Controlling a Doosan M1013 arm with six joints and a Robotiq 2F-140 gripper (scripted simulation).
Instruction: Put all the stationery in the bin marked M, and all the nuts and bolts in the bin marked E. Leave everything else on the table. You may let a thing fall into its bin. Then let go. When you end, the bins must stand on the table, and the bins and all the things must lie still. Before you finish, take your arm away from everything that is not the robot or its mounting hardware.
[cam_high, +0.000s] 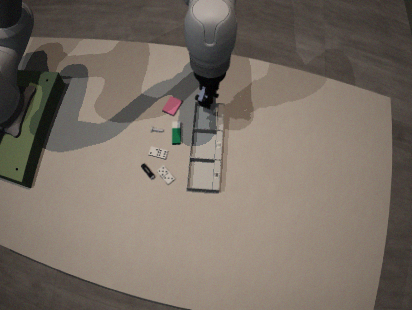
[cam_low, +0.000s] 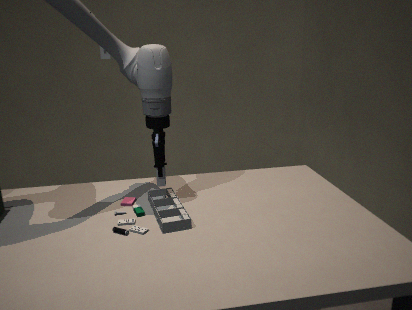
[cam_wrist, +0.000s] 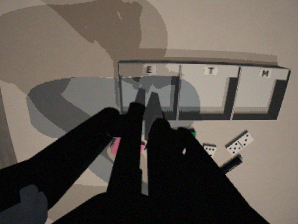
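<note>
Beige tabletop (cam_high: 300, 215) (cam_low: 260, 250) (cam_wrist: 265, 30) is lying under dim light, with soft shadows crossing it. Above the bin marked E (cam_high: 209, 104) (cam_low: 160, 190) (cam_wrist: 162, 69), the Robotiq gripper (cam_high: 206, 102) (cam_low: 161, 182) (cam_wrist: 145, 100) is pointing down, its fingers standing narrow and nearly closed with nothing visible between them. Taking the overhead view with 12 at its upper edge, the bins are stretching toward 6 o'clock, ending in the bin marked M (cam_high: 204, 191) (cam_low: 176, 228) (cam_wrist: 281, 73). At 9 o'clock from the claw, the pink note pad (cam_high: 172, 105) (cam_low: 128, 201) (cam_wrist: 116, 147) is lying flat; it is probably light and slightly flexible, calling for a low grip across opposite edges. Toward 7 to 8, the green-and-white eraser (cam_high: 176, 135) (cam_low: 139, 211) (cam_wrist: 192, 133) is resting beside the bins, likely rubbery, grippy and forgiving, best taken across its narrow sides at the middle. At 8, the small bolt (cam_high: 157, 130) (cam_low: 120, 213) is lying on its side, presumably stiff, hard and slippery; its slim shank is asking for a square, low pinch. Farther toward 7 to 8, two dominoes (cam_high: 158, 153) (cam_low: 126, 221) (cam_wrist: 240, 142) and a black USB stick (cam_high: 148, 171) (cam_low: 120, 231) (cam_wrist: 234, 163) are sitting where they should remain.
</note>
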